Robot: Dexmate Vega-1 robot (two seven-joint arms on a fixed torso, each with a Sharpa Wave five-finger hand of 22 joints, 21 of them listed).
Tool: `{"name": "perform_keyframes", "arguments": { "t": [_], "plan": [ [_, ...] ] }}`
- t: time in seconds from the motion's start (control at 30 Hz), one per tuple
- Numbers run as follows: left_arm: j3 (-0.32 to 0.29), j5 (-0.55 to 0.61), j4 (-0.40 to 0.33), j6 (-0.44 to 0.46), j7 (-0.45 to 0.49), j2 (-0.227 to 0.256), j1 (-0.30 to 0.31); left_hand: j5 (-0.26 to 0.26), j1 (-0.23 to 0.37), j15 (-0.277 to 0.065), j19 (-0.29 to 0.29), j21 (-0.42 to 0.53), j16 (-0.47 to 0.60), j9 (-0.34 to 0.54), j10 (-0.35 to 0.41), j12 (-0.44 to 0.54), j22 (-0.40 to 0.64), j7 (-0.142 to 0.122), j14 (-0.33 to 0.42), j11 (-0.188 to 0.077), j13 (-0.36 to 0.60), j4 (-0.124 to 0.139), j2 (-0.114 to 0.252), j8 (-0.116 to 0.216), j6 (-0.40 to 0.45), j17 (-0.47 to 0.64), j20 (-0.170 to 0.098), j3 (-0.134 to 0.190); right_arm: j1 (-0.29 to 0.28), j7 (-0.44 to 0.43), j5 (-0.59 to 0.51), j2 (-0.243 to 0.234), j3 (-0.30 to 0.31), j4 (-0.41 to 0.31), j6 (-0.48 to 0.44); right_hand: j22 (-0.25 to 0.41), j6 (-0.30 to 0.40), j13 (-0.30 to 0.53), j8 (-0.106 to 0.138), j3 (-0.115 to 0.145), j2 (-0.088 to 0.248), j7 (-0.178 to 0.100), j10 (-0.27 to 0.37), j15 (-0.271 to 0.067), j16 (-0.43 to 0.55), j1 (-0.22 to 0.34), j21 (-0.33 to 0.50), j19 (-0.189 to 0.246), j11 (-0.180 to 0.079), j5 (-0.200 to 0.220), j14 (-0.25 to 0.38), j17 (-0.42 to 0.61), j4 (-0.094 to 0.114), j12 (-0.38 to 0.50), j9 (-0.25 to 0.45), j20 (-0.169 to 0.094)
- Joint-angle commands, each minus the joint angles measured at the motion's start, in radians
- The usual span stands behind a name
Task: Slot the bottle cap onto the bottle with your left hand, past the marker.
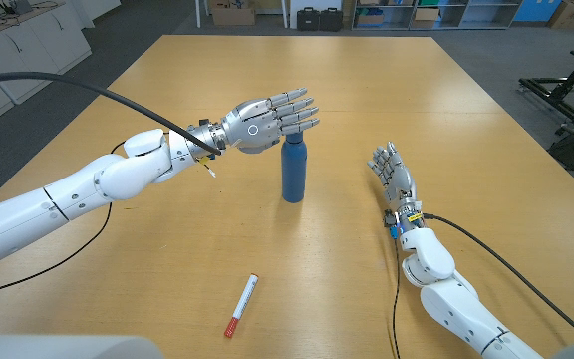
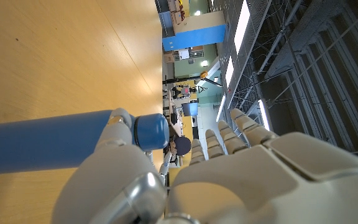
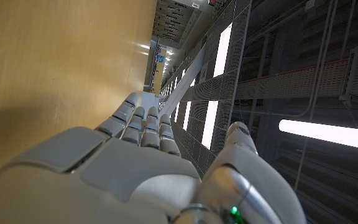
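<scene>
Your left hand (image 1: pixel 264 122) hovered over the upright blue bottle (image 1: pixel 293 172) mid-table, fingers extended close together, thumb beside the bottle cap (image 2: pixel 151 131) on its neck; grip unclear. Marker (image 1: pixel 241 305) lay near you. Your right hand (image 1: pixel 393 176) stood apart, fingers loosely spread, holding nothing.

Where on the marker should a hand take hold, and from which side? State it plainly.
Pinch the marker at the middle of its white barrel, probably best coming straight down from above. It lies flat on the table, slanted, with its red end nearer the robot. Only its top and long sides are free, so the fingers should close across the barrel, not along it.
</scene>
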Motion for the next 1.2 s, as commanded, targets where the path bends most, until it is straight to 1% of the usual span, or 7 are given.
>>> {"name": "perform_keyframes", "arguments": {
  "t": [0.03, 0.27, 0.4, 0.77, 0.8, 0.97, 1.2],
  "plan": [
    [-0.071, -0.077, -0.034, 0.079, 0.024, 0.045, 0.083, 0.004, -0.017, -0.016, -0.007, -0.001, 0.007, 0.001, 0.002, 0.006, 0.004, 0.008, 0.002, -0.007, 0.004, 0.004, 0.001, -0.004, -0.01, 0.001, -0.003, -0.006, -0.001, -0.001, -0.001, -0.002, -0.001, -0.008, -0.007, 0.006, 0.005, 0.004, -0.001, 0.0, 0.006, -0.002, 0.007, 0.001, -0.003, 0.0, -0.002, 0.009, 0.001, 0.011, 0.007, 0.002, -0.001, 0.001, 0.005, -0.003],
    [-0.14, -0.155, -0.059, 0.156, 0.061, 0.095, 0.18, 0.004, -0.048, -0.035, 0.006, 0.006, 0.02, 0.002, 0.03, 0.021, 0.005, 0.008, 0.026, -0.022, 0.003, 0.013, 0.004, 0.001, 0.003, 0.002, -0.006, -0.015, 0.003, -0.009, -0.008, -0.004, -0.002, -0.019, -0.019, 0.006, 0.006, 0.004, -0.001, 0.0, 0.006, -0.002, 0.011, -0.004, -0.003, 0.0, -0.003, 0.01, -0.013, 0.011, 0.007, 0.002, -0.002, 0.003, 0.005, -0.006],
    [-0.182, -0.247, -0.072, 0.204, 0.086, 0.102, 0.248, 0.008, -0.101, -0.061, 0.039, 0.017, 0.032, 0.003, 0.088, 0.042, 0.004, 0.005, 0.065, -0.049, 0.002, 0.021, -0.003, 0.021, 0.054, 0.0, -0.019, -0.036, 0.008, -0.011, -0.009, -0.004, -0.006, -0.022, -0.029, 0.006, 0.007, 0.004, -0.001, 0.0, 0.006, -0.001, 0.01, -0.004, -0.003, 0.0, -0.004, 0.01, -0.013, 0.011, 0.007, 0.002, -0.002, 0.002, 0.005, -0.006],
    [-0.284, -0.439, -0.096, 0.34, 0.185, 0.088, 0.464, 0.026, -0.188, -0.121, 0.121, 0.027, 0.056, -0.002, 0.246, 0.075, 0.003, -0.028, 0.186, -0.116, -0.002, 0.026, 0.016, 0.094, 0.245, -0.005, -0.047, -0.057, 0.004, -0.035, -0.031, -0.015, -0.01, -0.049, -0.06, 0.006, 0.014, 0.004, 0.002, -0.001, 0.006, -0.008, 0.02, -0.017, -0.002, 0.001, -0.005, 0.016, -0.029, 0.01, 0.013, 0.001, -0.002, 0.006, 0.004, -0.013],
    [-0.294, -0.456, -0.101, 0.348, 0.188, 0.087, 0.482, 0.027, -0.208, -0.141, 0.144, 0.029, 0.061, -0.004, 0.291, 0.083, 0.003, -0.039, 0.219, -0.128, -0.003, 0.029, 0.025, 0.112, 0.295, -0.006, -0.054, -0.058, 0.003, -0.038, -0.033, -0.015, -0.01, -0.052, -0.063, 0.006, 0.015, 0.004, 0.002, 0.0, 0.006, -0.009, 0.021, -0.017, -0.002, 0.001, -0.006, 0.017, -0.029, 0.01, 0.014, 0.001, -0.002, 0.006, 0.004, -0.017],
    [-0.337, -0.531, -0.123, 0.397, 0.209, 0.059, 0.575, 0.027, -0.226, -0.152, 0.183, 0.033, 0.063, -0.009, 0.356, 0.093, 0.002, -0.04, 0.254, -0.131, -0.005, 0.027, 0.033, 0.134, 0.358, -0.008, -0.054, -0.056, -0.004, -0.052, -0.041, -0.018, -0.013, -0.068, -0.078, 0.006, 0.016, 0.004, 0.002, 0.0, 0.006, -0.01, 0.022, -0.016, -0.002, 0.002, -0.006, 0.018, -0.028, 0.01, 0.015, 0.001, -0.003, 0.006, 0.004, -0.017],
    [-0.392, -0.657, -0.163, 0.454, 0.246, -0.042, 0.686, 0.025, -0.242, -0.154, 0.203, 0.031, 0.063, -0.013, 0.398, 0.097, 0.002, -0.045, 0.279, -0.138, -0.006, 0.028, 0.047, 0.149, 0.408, -0.009, -0.045, -0.051, -0.014, -0.066, -0.054, -0.013, -0.017, -0.077, -0.076, 0.006, 0.016, 0.004, 0.002, 0.0, 0.006, -0.009, 0.022, -0.017, -0.001, 0.002, -0.006, 0.021, -0.026, 0.01, 0.017, 0.001, -0.003, 0.006, 0.004, -0.018]
  ]
}}
